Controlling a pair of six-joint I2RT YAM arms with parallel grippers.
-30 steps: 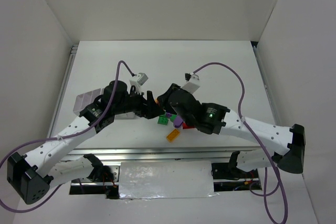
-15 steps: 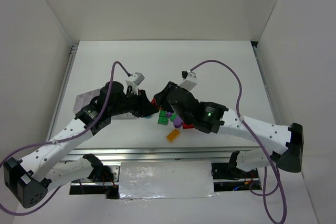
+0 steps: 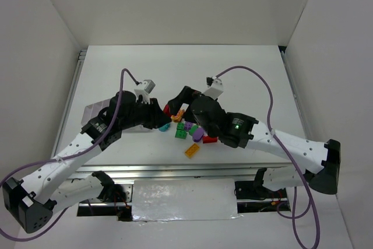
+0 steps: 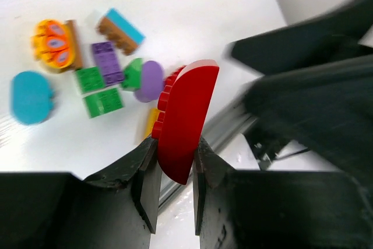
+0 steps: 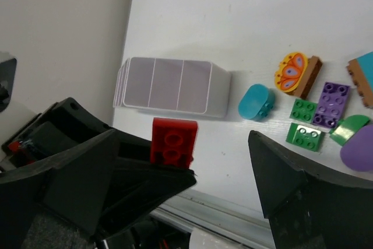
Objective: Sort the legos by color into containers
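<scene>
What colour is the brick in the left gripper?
Red. The brick shows best in the left wrist view.

The left arm and the right arm angle inward with bent elbows, their wrists close together at the centre. The left end effector pinches a red brick on edge between its fingers. The right end effector has its fingers spread wide.

My black fingers pinch a plain red brick; on the white table a teal brick, green brick, purple brick, orange butterfly-print brick
</scene>
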